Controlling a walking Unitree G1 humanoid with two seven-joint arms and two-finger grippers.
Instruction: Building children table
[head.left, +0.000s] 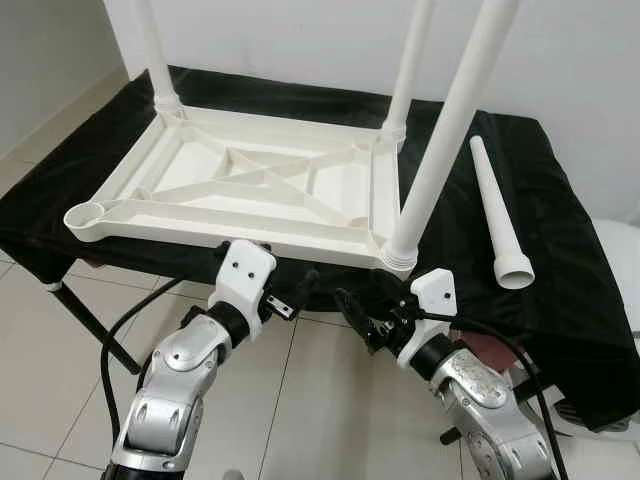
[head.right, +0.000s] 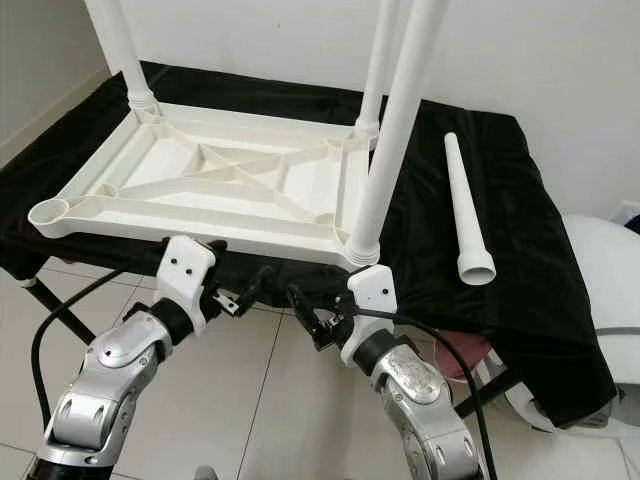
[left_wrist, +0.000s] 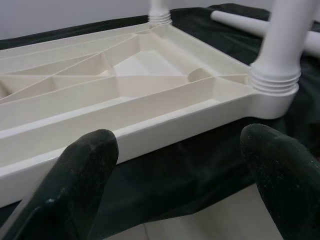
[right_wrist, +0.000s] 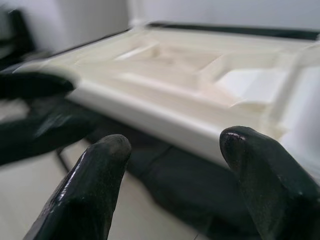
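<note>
The white children's table (head.left: 250, 180) lies upside down on a black cloth (head.left: 560, 250). Three white legs stand in its corners: far left (head.left: 155, 50), far right (head.left: 410, 70) and near right (head.left: 450, 130). The near-left socket (head.left: 90, 213) holds nothing. A loose leg (head.left: 495, 210) lies on the cloth to the right. My left gripper (head.left: 305, 285) is open just below the table's near edge, with nothing between its fingers (left_wrist: 85, 175). Beside it, under the near-right corner, my right gripper (head.left: 355, 312) is also open, and its fingertips (right_wrist: 265, 170) face the near rim (right_wrist: 165, 115).
The cloth covers a low stand with black legs (head.left: 90, 320) on a tiled floor (head.left: 300, 400). A white rounded object (head.right: 600, 280) sits on the floor at the right. A white wall runs close behind the stand.
</note>
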